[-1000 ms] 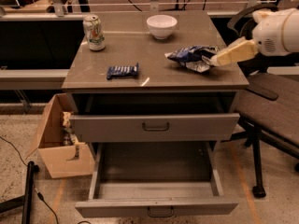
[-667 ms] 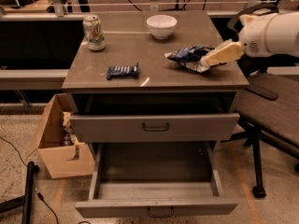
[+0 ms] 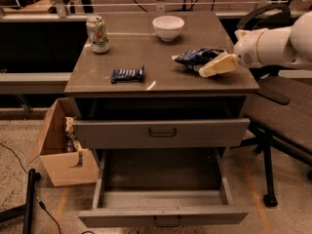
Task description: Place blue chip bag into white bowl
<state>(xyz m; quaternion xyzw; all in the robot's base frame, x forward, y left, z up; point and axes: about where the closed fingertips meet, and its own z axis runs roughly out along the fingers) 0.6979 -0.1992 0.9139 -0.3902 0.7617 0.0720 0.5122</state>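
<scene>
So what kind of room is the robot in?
Probably an office or lab workroom: there's a grey drawer cabinet, an office chair beside it, and a cardboard box on the floor. The robot's end effector is at the blue chip bag on the cabinet top.

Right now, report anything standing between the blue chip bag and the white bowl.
Nothing visible does: only bare tabletop lies between blue chip bag and white bowl. The gripper is at the bag's right end; soda can and dark-blue packet sit far left.
</scene>
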